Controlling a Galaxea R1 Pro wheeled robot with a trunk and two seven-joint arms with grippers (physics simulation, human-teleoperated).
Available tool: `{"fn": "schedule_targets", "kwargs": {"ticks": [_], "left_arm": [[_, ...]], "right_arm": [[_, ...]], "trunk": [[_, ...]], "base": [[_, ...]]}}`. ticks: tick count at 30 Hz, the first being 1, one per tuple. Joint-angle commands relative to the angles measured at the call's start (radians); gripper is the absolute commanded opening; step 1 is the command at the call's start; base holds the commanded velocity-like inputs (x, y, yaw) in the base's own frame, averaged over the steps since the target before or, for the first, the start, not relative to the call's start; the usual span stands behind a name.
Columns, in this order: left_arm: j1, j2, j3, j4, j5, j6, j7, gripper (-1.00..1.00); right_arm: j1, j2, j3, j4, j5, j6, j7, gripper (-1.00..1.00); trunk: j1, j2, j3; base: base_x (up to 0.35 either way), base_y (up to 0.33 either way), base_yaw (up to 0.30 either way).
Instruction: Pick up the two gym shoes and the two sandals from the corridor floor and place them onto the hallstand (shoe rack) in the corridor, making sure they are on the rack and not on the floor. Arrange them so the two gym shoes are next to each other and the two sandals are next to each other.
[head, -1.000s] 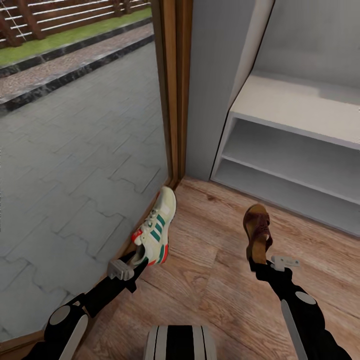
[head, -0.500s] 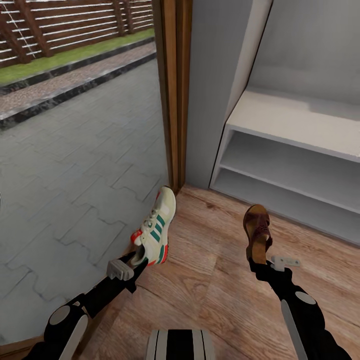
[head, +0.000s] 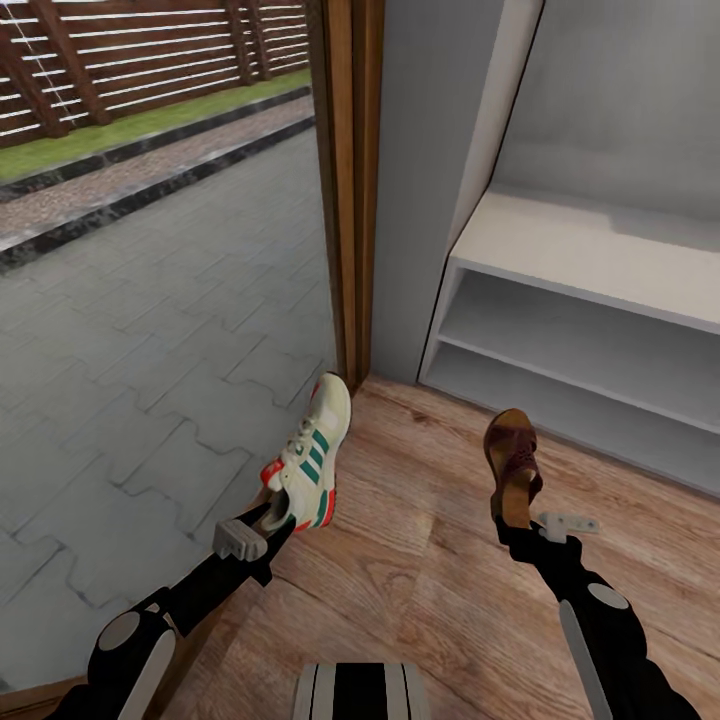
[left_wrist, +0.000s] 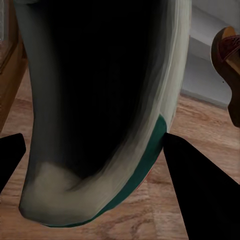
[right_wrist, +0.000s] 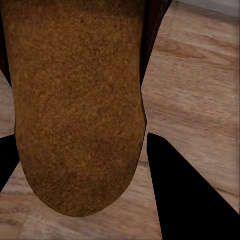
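Note:
My left gripper (head: 277, 512) is shut on the heel of a cream gym shoe (head: 312, 458) with green stripes. The shoe's toe points away from me, beside the glass door. In the left wrist view the gym shoe (left_wrist: 100, 115) sits between the dark fingers (left_wrist: 202, 195). My right gripper (head: 516, 520) is shut on the heel end of a brown sandal (head: 512, 460). The right wrist view looks at the sandal's tan sole (right_wrist: 75, 105), close up. The white hallstand (head: 600, 265) stands ahead on the right, its flat top and two open shelves bare.
A wood-framed glass door (head: 345, 190) closes off the left, with grey paving and a fence outside. A grey wall section (head: 425, 170) stands between the door and the hallstand. Wood plank floor (head: 420, 560) lies between my arms.
The whole view has shifted: the hallstand and door sit lower and slightly left in the picture. Both arms keep their held shoes in the same pose.

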Motion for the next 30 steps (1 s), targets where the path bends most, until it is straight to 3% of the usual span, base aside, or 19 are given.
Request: {"fn": "schedule_targets", "kwargs": {"ticks": [1, 6, 30], "left_arm": [[0.000, 0.001, 0.000, -0.001, 0.011, 0.010, -0.002, -1.00], [-0.001, 0.001, 0.000, -0.001, 0.010, 0.010, -0.002, -1.00], [-0.001, 0.001, 0.001, -0.002, 0.010, 0.010, -0.002, -1.00]], "right_arm": [[0.000, 0.000, -0.001, -0.001, -0.008, 0.006, -0.001, -1.00], [-0.001, 0.000, -0.002, -0.001, -0.008, 0.006, -0.001, -1.00], [0.000, 0.000, -0.002, -0.003, -0.006, 0.006, -0.006, -1.00]], "trunk": [[0.000, 0.000, -0.001], [0.000, 0.000, -0.001], [0.000, 0.000, -0.001]], "base": [[0.000, 0.000, 0.000], [0.000, -0.108, 0.000], [0.000, -0.307, 0.000]]}}
